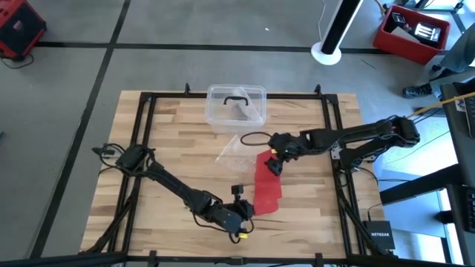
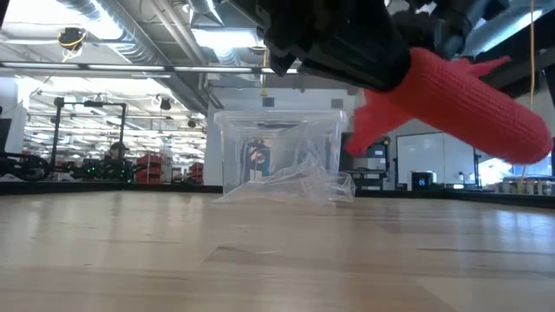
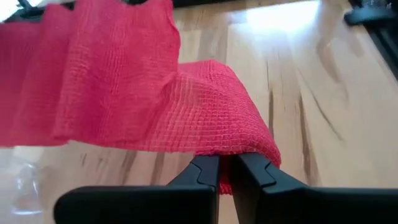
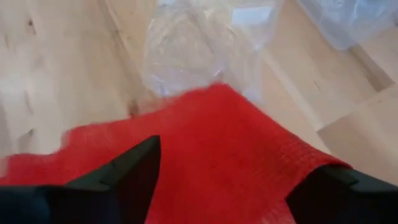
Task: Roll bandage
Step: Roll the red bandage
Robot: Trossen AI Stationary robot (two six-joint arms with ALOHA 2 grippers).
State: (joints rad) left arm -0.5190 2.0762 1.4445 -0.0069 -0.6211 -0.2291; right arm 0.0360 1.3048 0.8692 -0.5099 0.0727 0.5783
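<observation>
The red bandage [image 1: 265, 184] is a flat strip running from the table's middle toward its near edge. In the low view the bandage [image 2: 473, 100] hangs above the tabletop. My left gripper [image 3: 226, 163] is at the strip's near end [image 1: 241, 203] and is shut on it. My right gripper [image 4: 233, 177] is at the strip's far end [image 1: 275, 161], open. Its fingers stand wide apart, with the red cloth [image 4: 211, 137] spread between and below them. My left gripper pinches a folded-over edge of the bandage [image 3: 235, 149] between its two fingertips. It comes from the table's near left, slanting down. The cloth arches up over the fingertips and runs away from them, clear of the wood. My right gripper: I cannot tell whether its open fingers touch the cloth.
A clear plastic box with a black handle [image 1: 236, 106] stands at the far middle. A crumpled clear plastic bag [image 1: 236, 152] lies just beyond the bandage. Bare wood lies to the left [image 1: 171, 141] and right [image 1: 312, 193].
</observation>
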